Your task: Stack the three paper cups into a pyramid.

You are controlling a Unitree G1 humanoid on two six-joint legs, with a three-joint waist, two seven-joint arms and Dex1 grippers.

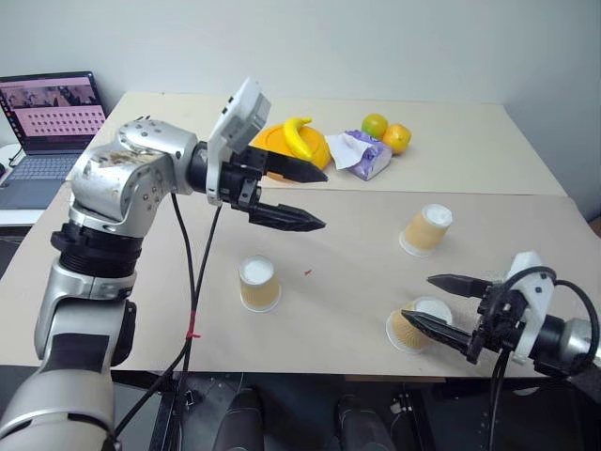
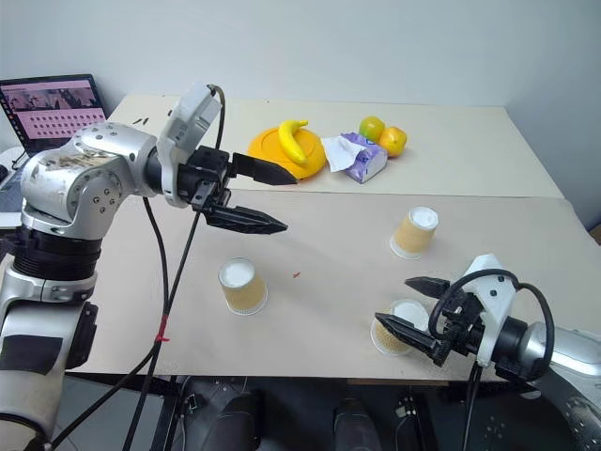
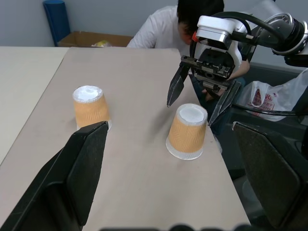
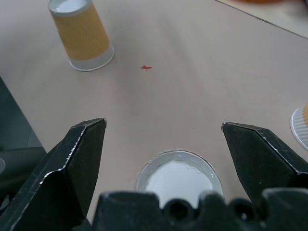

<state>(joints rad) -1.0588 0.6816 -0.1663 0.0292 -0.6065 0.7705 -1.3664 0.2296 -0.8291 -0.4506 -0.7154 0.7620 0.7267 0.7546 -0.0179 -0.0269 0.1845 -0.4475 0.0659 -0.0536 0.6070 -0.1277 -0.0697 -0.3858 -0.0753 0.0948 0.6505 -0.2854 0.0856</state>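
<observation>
At the far left, an open laptop with a pink screen (image 1: 52,117) is cut off by the frame edge. The left gripper (image 1: 315,199) hangs spread wide and empty above the tan table (image 1: 357,282), partly hiding a yellow plate (image 1: 272,139) bearing a banana (image 1: 300,136). Three ribbed tan-orange paper cups stand upside down, white bases up, well apart: one left-centre (image 1: 258,283), one farther right (image 1: 427,228), one at the near edge (image 1: 413,324), half masked by the right gripper (image 1: 427,301), whose wide jaws straddle it without touching.
</observation>
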